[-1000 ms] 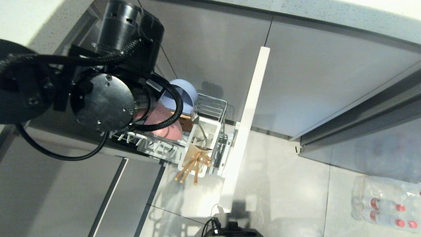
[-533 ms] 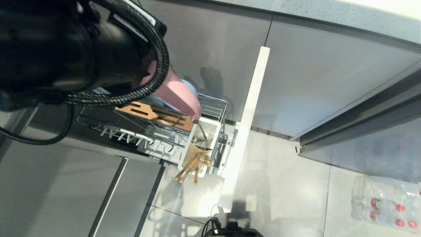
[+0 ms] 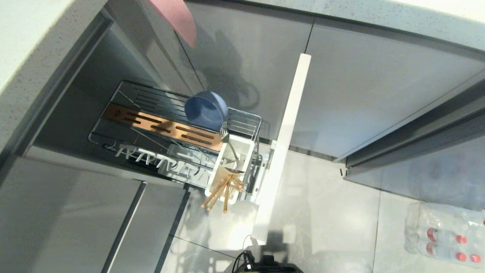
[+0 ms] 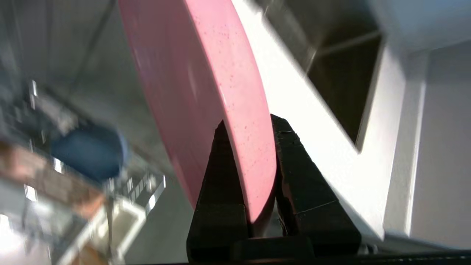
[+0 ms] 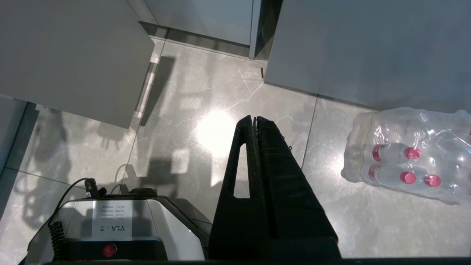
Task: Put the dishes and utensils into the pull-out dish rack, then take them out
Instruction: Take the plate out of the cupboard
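Observation:
My left gripper (image 4: 250, 127) is shut on the rim of the salmon-pink plate (image 4: 206, 92), held on edge high above the rack; in the head view only a corner of the plate (image 3: 174, 17) shows at the top edge, the arm itself out of frame. The pull-out dish rack (image 3: 242, 123) stands drawn out below. The blue bowl (image 3: 205, 110) leans in it near the brown wooden strip (image 3: 163, 127). The metal fork (image 3: 227, 142) and wooden chopsticks (image 3: 221, 189) stand in the white utensil cup (image 3: 246, 149). My right gripper (image 5: 254, 119) hangs shut and empty over the floor.
The rack's narrow white front (image 3: 284, 144) juts out toward me. Grey cabinet fronts (image 3: 371, 91) run behind, under a pale countertop (image 3: 22, 53). A shrink-wrapped pack of bottles (image 3: 443, 235) lies on the tiled floor at the right. My base (image 5: 110, 228) sits below.
The left arm has lifted the pink plate out of the rack and up, leaving the head view except for the plate's corner. The bowl, fork and chopsticks stayed put.

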